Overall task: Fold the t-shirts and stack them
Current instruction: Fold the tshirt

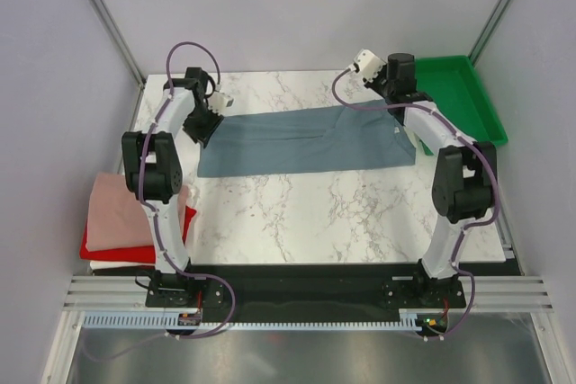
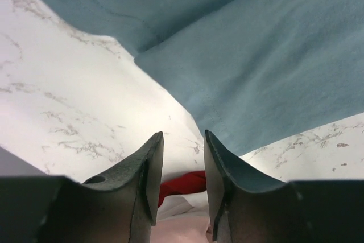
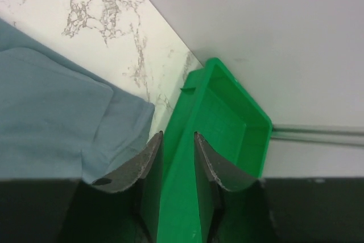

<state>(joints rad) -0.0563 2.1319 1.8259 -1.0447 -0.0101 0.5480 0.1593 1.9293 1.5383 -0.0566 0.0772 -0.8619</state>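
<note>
Left pincer: released, empty; I see the blue-grey t-shirt spread just ahead for folding.
Right pincer: released, empty, t-shirt edge beside it.

Blue-grey t-shirt, green tray, claw parted

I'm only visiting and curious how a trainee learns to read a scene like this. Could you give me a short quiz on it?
1. True or false: the slate blue-grey cotton t-shirt lies inside the green plastic tray.
2. The top folded t-shirt at the left edge of the white marble table is: A yellow; B pale pink; C black.
3. Is the left gripper or the right gripper holding any cloth?

Key: 1 false, it lies on the table. 2 B. 3 Neither; both stand open with nothing between the fingers.
</note>
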